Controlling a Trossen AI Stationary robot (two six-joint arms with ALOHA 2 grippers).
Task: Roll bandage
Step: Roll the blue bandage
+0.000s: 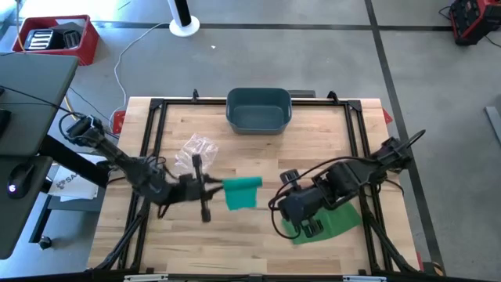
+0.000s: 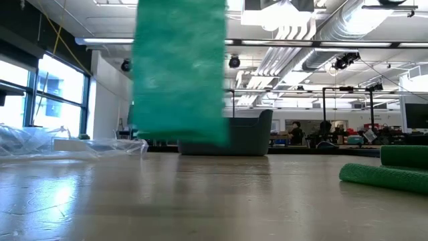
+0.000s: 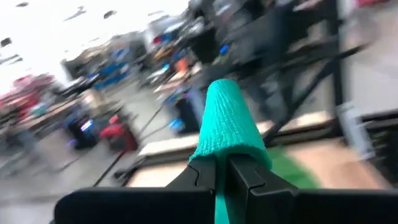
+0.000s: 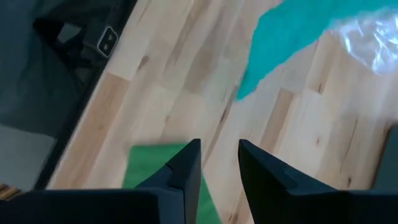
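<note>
Left gripper (image 3: 224,171) pinching teal bandage (image 1: 241,192), strip hanging clear of worktop (image 1: 258,243) mid-table. Grip sits on thin edge, so could slip out or twist if swung. Right gripper (image 4: 219,163) spread, nothing in it, hovering over green bandage (image 1: 333,221). Plastic wrapper (image 1: 197,149) close by, might snag.

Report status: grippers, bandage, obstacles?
Left gripper shut on teal bandage, lifted off table. Right gripper open above green bandage. Nothing blocking.
</note>
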